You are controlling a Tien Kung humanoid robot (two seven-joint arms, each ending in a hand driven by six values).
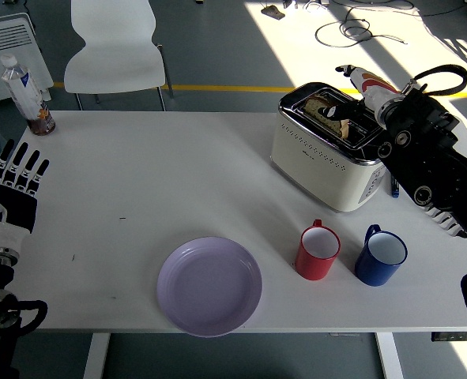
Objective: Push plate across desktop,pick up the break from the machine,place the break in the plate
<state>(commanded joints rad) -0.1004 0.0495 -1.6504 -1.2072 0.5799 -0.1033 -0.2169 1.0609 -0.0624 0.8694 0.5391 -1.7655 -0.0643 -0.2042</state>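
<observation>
A slice of bread (325,106) stands in the slot of the cream toaster (320,158) at the back right of the table. My right hand (342,118) reaches in over the toaster from the right. It is open, with its thumb over the slice, which still sits in the slot. The arm hides the toaster's right end. A lilac plate (209,286) lies empty near the front edge, left of the middle. My left hand (16,185) hovers at the table's left edge with its fingers spread and holds nothing.
A red mug (318,251) and a blue mug (381,255) stand in front of the toaster, right of the plate. A water bottle (24,87) stands at the back left corner. A white chair (114,47) stands behind the table.
</observation>
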